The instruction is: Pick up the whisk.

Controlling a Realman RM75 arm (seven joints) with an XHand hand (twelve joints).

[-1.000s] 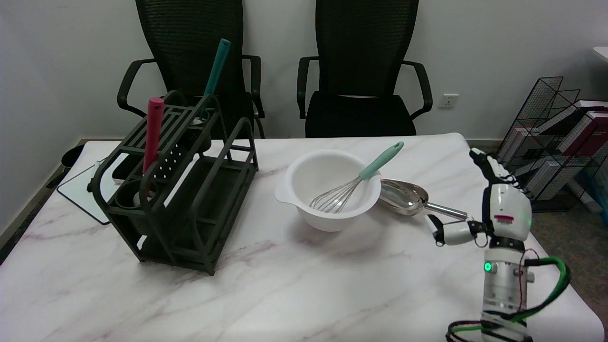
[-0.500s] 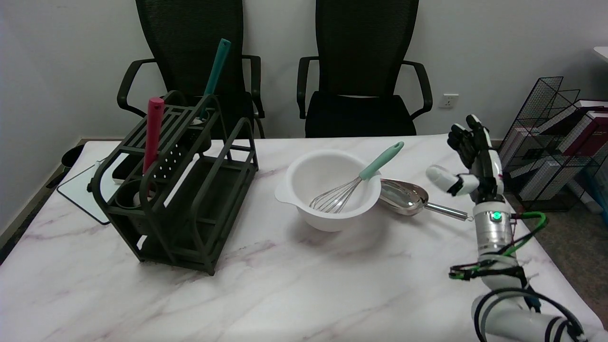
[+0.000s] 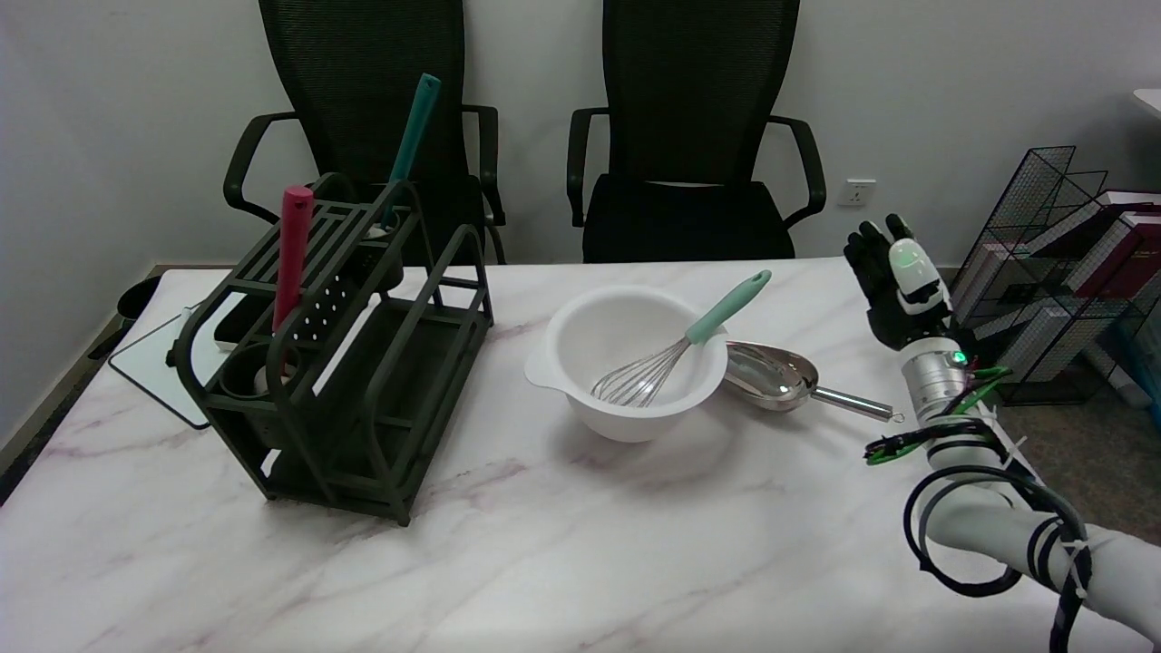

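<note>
No legible writing. Whisk (image 3: 676,349) leaning in white mixing bowl (image 3: 626,363), mint handle angled up-right, wires down-left. Right hand (image 3: 893,290) raised, fingers (image 3: 862,258) spread, empty.

White marbled desk (image 3: 562,562) with kitchenware

A dark green rack (image 3: 340,363) stands at its left, a white bowl (image 3: 626,363) near the middle, a steel scoop (image 3: 780,376) just beside the bowl, a flat white board (image 3: 168,363) at the far left edge.

The whisk (image 3: 676,349) lies in the bowl (image 3: 580,337) mid-bench (image 3: 544,544), scoop (image 3: 780,376) just right of it, rack (image 3: 345,363) left, hand (image 3: 893,290) far right.
</note>
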